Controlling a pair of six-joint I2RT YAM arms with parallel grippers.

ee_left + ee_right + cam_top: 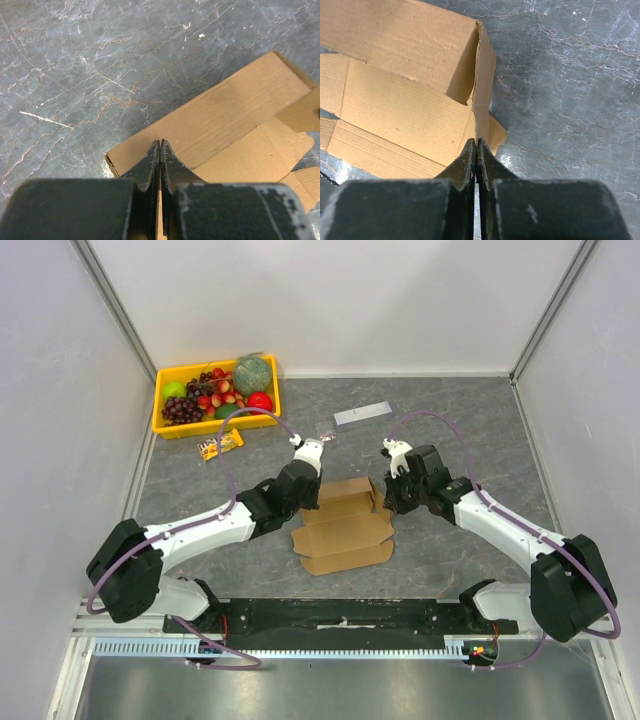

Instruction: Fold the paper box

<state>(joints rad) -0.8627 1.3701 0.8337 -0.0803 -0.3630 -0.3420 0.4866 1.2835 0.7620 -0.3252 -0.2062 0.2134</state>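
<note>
Grey marbled counter (460,430), white walls (350,300) on three sides; box (345,523) sits mid-counter, partly folded, one long wall raised, near flaps flat; left gripper (160,142) pressed shut at its left end; right gripper (476,141) shut too, at the right-end flap; pinching cardboard or not, can't tell; yellow fruit tray (158,405) far left; pale strip (362,413) far centre.

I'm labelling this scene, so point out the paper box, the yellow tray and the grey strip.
paper box (345,540): top view, lower flat panel.
yellow tray (181,430): top view, near rim.
grey strip (362,413): top view, its middle.
</note>
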